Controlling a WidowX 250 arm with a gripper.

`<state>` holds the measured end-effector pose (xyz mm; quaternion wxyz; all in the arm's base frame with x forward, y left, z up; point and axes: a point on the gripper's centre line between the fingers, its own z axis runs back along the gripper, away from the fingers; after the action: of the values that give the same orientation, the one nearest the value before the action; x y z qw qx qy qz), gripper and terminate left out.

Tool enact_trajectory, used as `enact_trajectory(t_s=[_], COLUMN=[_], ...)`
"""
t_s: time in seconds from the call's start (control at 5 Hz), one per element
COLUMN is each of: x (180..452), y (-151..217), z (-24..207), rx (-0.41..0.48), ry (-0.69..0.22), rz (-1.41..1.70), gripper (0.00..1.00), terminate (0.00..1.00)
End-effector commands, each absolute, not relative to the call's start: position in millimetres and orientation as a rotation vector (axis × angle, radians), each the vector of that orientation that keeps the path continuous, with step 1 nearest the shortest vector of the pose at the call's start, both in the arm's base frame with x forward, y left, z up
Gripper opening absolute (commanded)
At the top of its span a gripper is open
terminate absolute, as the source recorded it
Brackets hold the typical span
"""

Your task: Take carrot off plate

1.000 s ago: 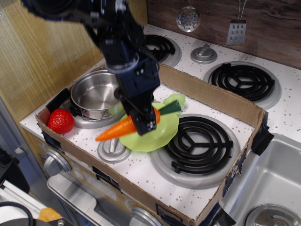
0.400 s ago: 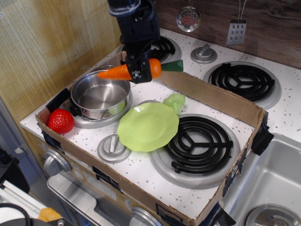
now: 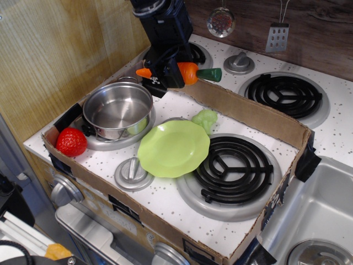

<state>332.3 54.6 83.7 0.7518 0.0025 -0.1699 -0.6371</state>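
My gripper [image 3: 165,76] is shut on the orange toy carrot [image 3: 188,72] and holds it in the air above the back wall of the cardboard box, behind the steel pot. The carrot lies level, its green stem cap [image 3: 210,74] pointing right and its orange tip [image 3: 143,72] showing left of the fingers. The lime-green plate [image 3: 174,148] sits bare on the stove top in the middle of the box, well below and in front of the carrot.
A steel pot [image 3: 117,110] stands on the left burner, a red strawberry [image 3: 71,142] at the front left corner. Pale green broccoli [image 3: 205,118] touches the plate's back rim. Cardboard box walls [image 3: 248,113] ring the near burners. A sink [image 3: 314,210] lies at right.
The carrot was lifted off the plate and carried up and back; since the last frame it moved a little further back and right. The plate stayed in place.
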Motion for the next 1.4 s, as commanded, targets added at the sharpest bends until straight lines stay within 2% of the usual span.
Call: enact_trajectory(t_s=[0.0, 0.2, 0.4, 0.8, 1.0, 1.2], x=[355, 358, 363, 373, 378, 386], y=[49, 48, 51, 71, 74, 73], z=[87, 84, 81, 65, 64, 76], rx=[0.058, 0.095, 0.081, 0.114, 0.116, 0.142], ry=[-0.443, -0.448, -0.455, -0.499, -0.484, -0.449], rz=[-1.549, -1.571, -1.589, -1.548, -1.551, -1.539], gripper=[0.00, 0.00, 0.00, 0.00, 0.00, 1.00], terminate=[0.00, 0.00, 0.00, 0.00, 0.00, 0.00])
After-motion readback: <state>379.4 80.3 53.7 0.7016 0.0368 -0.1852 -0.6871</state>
